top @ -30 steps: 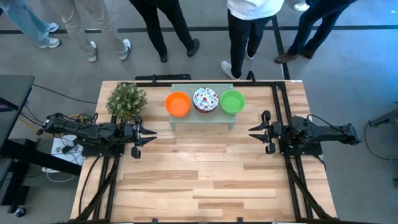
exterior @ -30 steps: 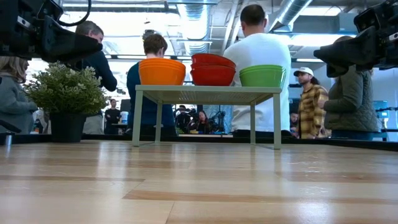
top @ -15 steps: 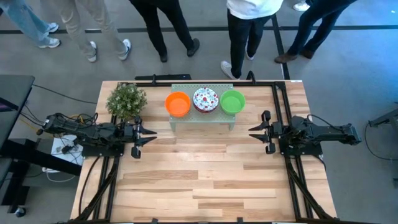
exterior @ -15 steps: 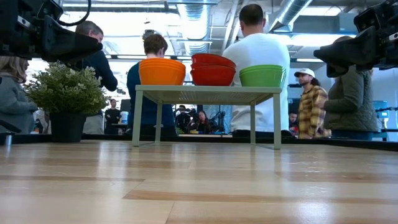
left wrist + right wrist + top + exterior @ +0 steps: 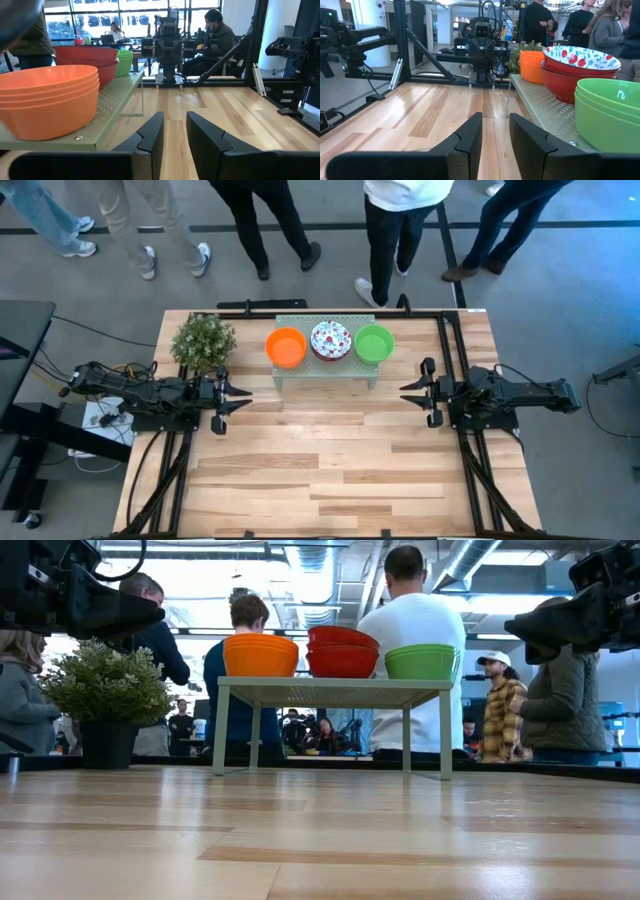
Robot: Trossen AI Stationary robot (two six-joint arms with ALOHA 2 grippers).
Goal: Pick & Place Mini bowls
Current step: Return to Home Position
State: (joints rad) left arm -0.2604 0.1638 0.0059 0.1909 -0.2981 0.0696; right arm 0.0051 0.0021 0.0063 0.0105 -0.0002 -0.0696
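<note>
Three stacks of mini bowls stand in a row on a pale green mesh rack (image 5: 325, 372) at the table's far middle: orange (image 5: 286, 347), white with red speckles inside and red outside (image 5: 330, 340), and green (image 5: 374, 343). Each stack rests by its bottom bowl on the rack's top. My left gripper (image 5: 243, 392) hovers level near the left edge, open and empty, with the orange stack (image 5: 50, 100) closest to it. My right gripper (image 5: 406, 391) hovers level near the right edge, open and empty, with the green stack (image 5: 607, 115) closest to it. The two grippers point toward each other.
A bushy potted plant (image 5: 203, 340) stands at the far left, beside the rack and close to my left gripper. Bare wooden tabletop (image 5: 330, 460) spreads between the arms and toward the near edge. Several people stand beyond the far edge (image 5: 415, 630).
</note>
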